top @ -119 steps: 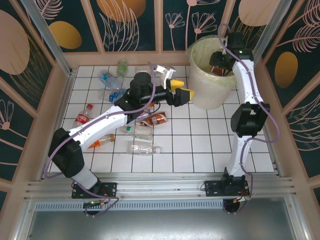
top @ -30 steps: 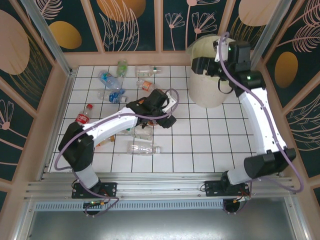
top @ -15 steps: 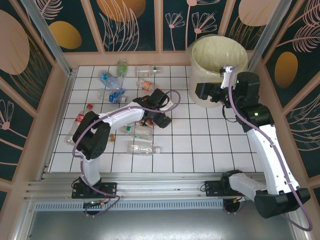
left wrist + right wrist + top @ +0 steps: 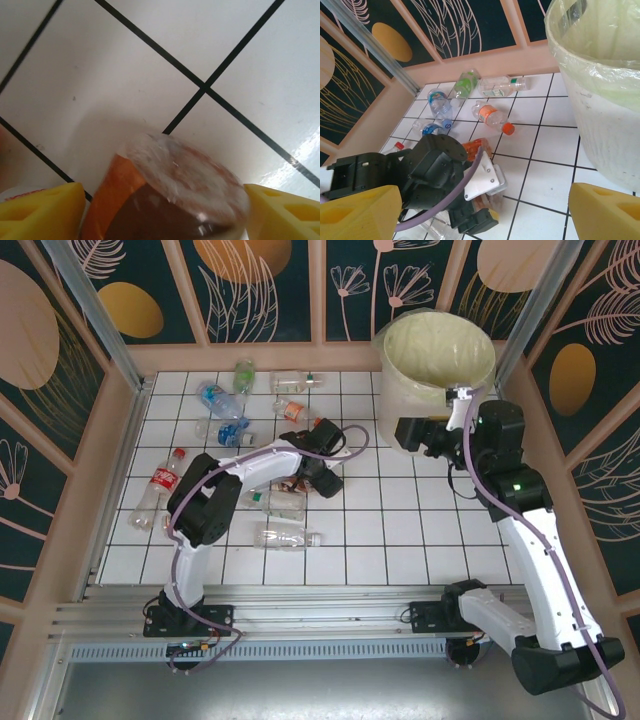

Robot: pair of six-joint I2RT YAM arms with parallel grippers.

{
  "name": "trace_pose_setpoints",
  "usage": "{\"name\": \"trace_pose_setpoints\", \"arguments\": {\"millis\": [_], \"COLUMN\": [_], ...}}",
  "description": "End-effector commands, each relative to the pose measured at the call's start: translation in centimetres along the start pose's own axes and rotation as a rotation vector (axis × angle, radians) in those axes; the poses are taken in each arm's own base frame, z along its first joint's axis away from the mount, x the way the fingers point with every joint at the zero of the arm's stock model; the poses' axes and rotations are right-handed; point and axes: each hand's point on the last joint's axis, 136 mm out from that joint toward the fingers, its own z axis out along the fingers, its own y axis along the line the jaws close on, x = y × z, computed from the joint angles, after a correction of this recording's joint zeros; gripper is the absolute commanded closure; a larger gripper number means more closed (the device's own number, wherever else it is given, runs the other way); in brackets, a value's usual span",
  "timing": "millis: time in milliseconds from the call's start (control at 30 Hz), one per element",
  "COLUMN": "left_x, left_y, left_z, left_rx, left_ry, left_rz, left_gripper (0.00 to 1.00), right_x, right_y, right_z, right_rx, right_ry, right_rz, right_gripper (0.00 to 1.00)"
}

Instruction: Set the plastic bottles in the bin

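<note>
Both end effectors are in my feed. On the left wrist camera, the left end effector is down at the worktop. Its yellow fingertips stand either side of an orange-label bottle with brown drink inside. They sit right against it, but I cannot tell whether they are clamping it. From above, that spot is mid-worktop, well apart from the bin in the far right corner. The right end effector hangs just beside the bin's near wall, jaws spread wide with nothing between them. Other plastic bottles lie scattered on the white tiles, left of the bin.
</note>
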Motion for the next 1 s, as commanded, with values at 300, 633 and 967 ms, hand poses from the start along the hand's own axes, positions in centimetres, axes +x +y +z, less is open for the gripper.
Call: {"name": "trace_pose_setpoints", "arguments": {"millis": [300,633,967], "left_x": [1.6,2.2,1.1], "left_y": [0.1,0.2,0.6], "left_z": [1.0,1.5,1.3], "left_rx": [0.001,-0.008,-0.018], "left_ry": [0.095,0.119,0.084], "left_rz": [0.013,0.014,0.01], "left_gripper": [0.15,0.14,0.36], "right_x": [0.5,0.7,1.1], "right_y": [-0.7,-0.7,-0.8], "right_z": [-0.3,-0.5,-0.6], "right_rx": [0.031,0.031,0.029], "right_ry": [-0.008,-0.013,-0.015], "right_rz": [0.024,0.03,0.038], "right_gripper": [0.12,0.12,0.12]}}
